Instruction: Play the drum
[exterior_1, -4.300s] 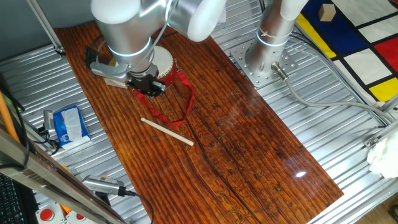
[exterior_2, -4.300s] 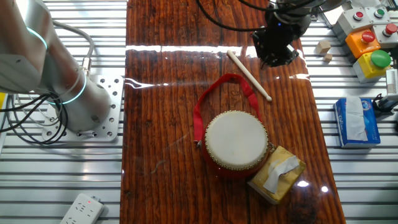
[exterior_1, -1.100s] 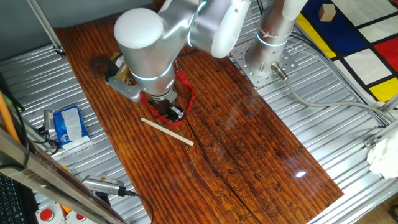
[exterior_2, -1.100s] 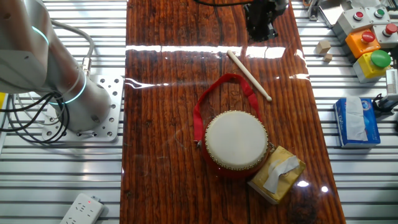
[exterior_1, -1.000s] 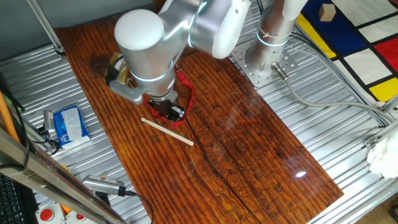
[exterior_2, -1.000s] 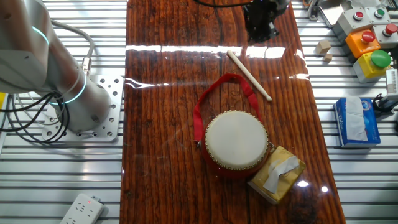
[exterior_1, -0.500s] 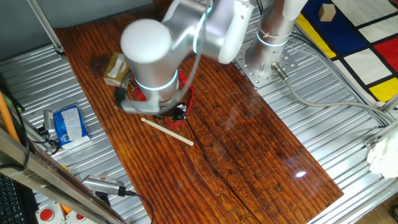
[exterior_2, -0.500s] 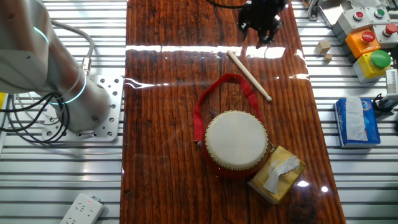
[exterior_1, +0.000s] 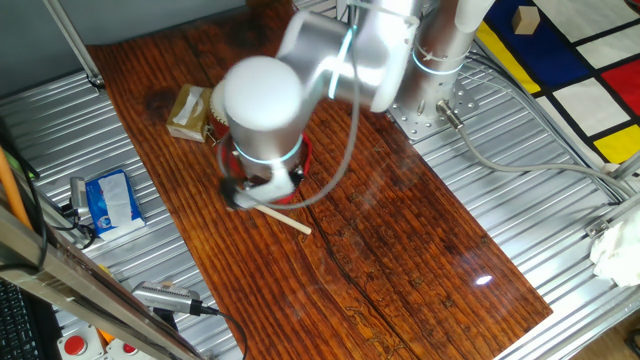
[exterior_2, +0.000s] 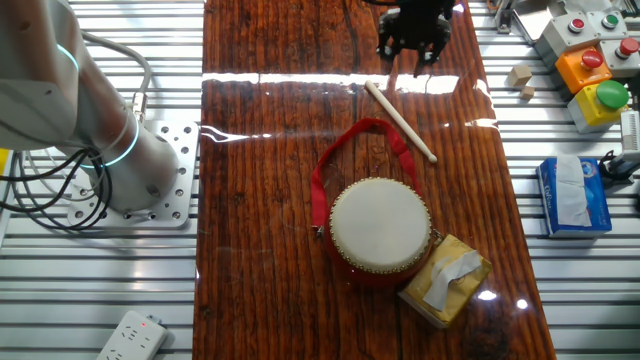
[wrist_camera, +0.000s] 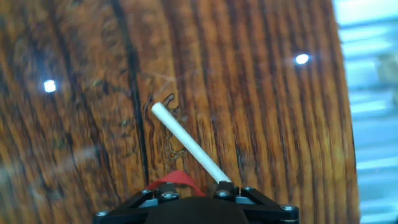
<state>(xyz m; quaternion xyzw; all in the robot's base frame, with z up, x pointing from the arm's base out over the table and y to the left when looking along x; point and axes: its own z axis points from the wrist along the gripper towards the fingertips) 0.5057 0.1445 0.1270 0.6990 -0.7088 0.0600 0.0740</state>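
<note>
The drum, red-bodied with a cream skin, stands on the wooden table, and its red strap loops toward the stick. In one fixed view my arm hides most of it; only a red edge shows. The thin wooden stick lies flat beside the strap and also shows in that fixed view. My gripper hovers above the stick's end with its fingers apart and nothing in them. In the hand view the stick runs from mid-frame down to the gripper's base, with a bit of strap beside it.
A tan cardboard box touches the drum's side and also shows in one fixed view. A blue tissue pack and coloured button boxes sit off the table's edge. The arm's base stands on the other side.
My arm has swung away from over the drum toward the stick and lowered. The gripper has turned about its axis. The cardboard box is uncovered now. Drum and stick have not moved.
</note>
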